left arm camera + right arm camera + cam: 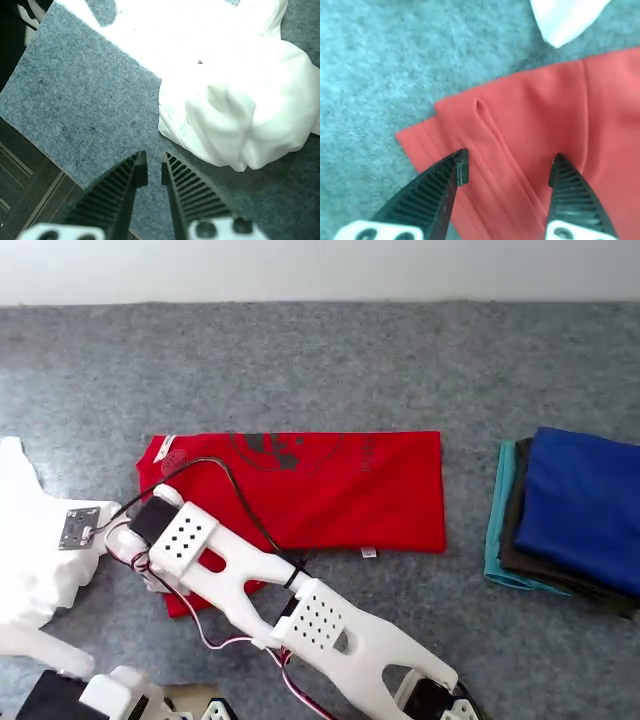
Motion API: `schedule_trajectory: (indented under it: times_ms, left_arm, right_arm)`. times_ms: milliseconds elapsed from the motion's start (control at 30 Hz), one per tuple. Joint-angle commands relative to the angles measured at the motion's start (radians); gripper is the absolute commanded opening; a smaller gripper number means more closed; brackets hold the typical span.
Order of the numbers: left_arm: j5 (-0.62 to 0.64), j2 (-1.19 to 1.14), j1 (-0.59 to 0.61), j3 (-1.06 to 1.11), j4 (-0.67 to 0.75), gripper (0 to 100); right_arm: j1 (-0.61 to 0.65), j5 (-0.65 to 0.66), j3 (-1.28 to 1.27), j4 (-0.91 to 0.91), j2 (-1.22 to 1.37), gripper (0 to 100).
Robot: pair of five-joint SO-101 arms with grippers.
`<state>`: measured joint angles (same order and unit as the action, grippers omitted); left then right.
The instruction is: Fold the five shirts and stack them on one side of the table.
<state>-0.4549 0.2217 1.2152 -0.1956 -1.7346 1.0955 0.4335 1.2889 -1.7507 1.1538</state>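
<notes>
A red shirt point(330, 490) lies flat in the middle of the grey mat, folded into a wide band. My right arm stretches across from the near right, and its gripper point(147, 562) hangs over the shirt's left end. In the right wrist view this gripper point(509, 167) is open just above the red shirt point(530, 125), near a hemmed corner. A crumpled white shirt point(30, 560) lies at the left edge. My left gripper point(154, 167) is shut on nothing, high over bare mat beside the white shirt point(240, 100).
A stack of folded shirts sits at the right: blue point(585, 505) on top, dark grey point(520, 540) under it, teal point(497, 530) at the bottom. The table's near edge point(30, 165) runs close to the left gripper. A corner of the white shirt point(565, 17) lies beside the red one.
</notes>
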Motion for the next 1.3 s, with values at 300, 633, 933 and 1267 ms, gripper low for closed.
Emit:
schedule_trajectory:
  times_ms: [300, 633, 933, 1267]
  left_arm:
    - [-0.006, 0.029, 0.000, -0.036, -0.017, 6]
    - [-0.006, 0.029, -0.037, -0.036, -0.017, 6]
    - [-0.006, 0.029, -0.058, -0.036, -0.017, 6]
    - [-0.009, 0.029, -0.058, -0.036, -0.015, 6]
  right_arm:
    - [-0.019, 0.008, 0.092, -0.038, -0.027, 1.9]
    - [-0.122, 0.008, 0.190, -0.042, -0.090, 0.9]
    - [-0.239, 0.006, 0.193, 0.033, -0.105, 0.9]
    - [-0.225, 0.015, 0.193, 0.165, -0.104, 0.9]
